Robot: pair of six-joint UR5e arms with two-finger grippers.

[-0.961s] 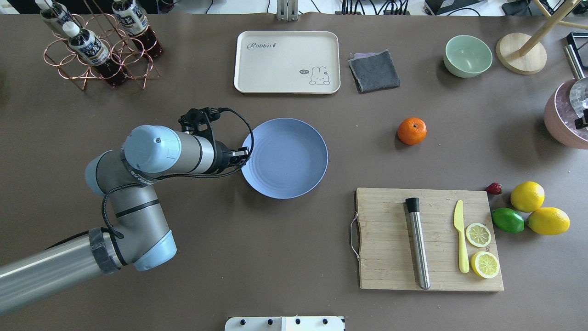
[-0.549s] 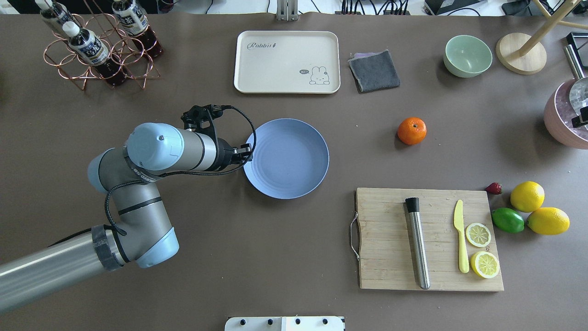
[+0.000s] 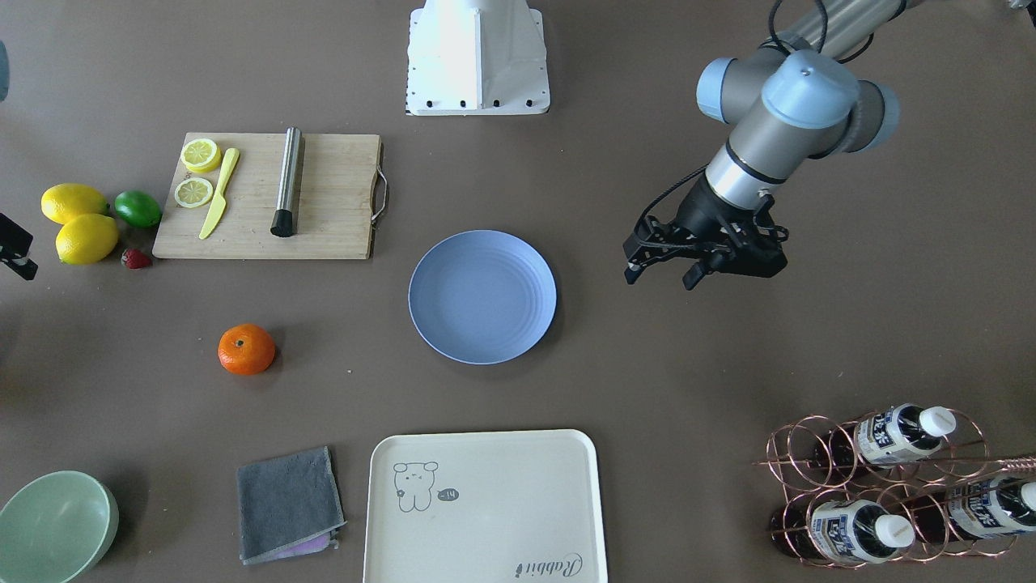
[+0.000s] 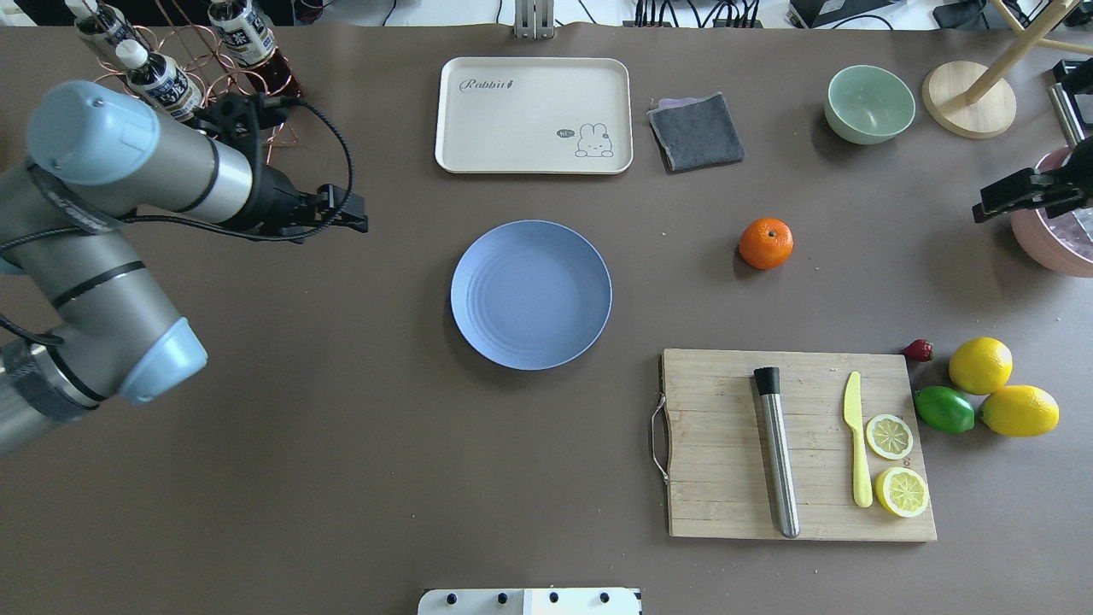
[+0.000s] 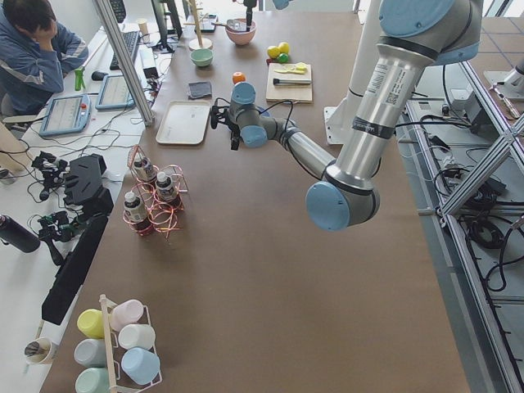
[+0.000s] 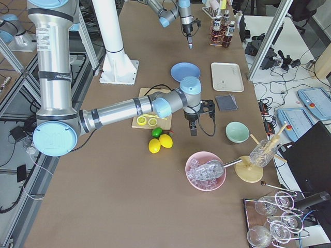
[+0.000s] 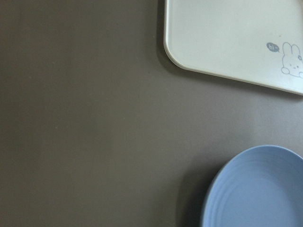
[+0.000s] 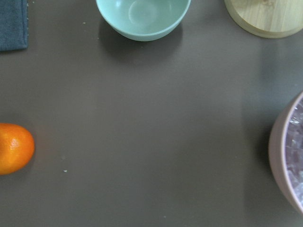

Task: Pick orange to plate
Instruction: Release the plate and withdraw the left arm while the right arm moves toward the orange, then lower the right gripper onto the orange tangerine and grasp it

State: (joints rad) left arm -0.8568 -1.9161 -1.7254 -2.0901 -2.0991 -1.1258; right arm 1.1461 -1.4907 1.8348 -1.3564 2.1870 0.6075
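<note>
The orange (image 4: pixel 765 243) rests on the brown table, right of the blue-lavender plate (image 4: pixel 531 295), with a clear gap between them. Nothing lies on the plate. My left gripper (image 4: pixel 352 212) hovers left of and beyond the plate, near the bottle rack, open and holding nothing; its fingers (image 3: pixel 634 271) stand apart in the front view. My right gripper (image 4: pixel 982 209) pokes in at the right edge, well right of the orange; it is open. The right wrist view shows the orange (image 8: pixel 14 148) at its left edge. The left wrist view shows the plate (image 7: pixel 260 189).
A cream tray (image 4: pixel 533 115), grey cloth (image 4: pixel 696 131) and green bowl (image 4: pixel 869 103) line the far side. A cutting board (image 4: pixel 726 444) with a metal rod, knife and lemon slices sits front right, lemons (image 4: pixel 980 365) and a lime (image 4: pixel 943 409) beside it. A pink bowl (image 4: pixel 1046 231) stands far right.
My left arm has pulled away from the plate's left rim, back and to the left toward the bottle rack. My right gripper has come into view at the right edge. Orange and plate stayed put.
</note>
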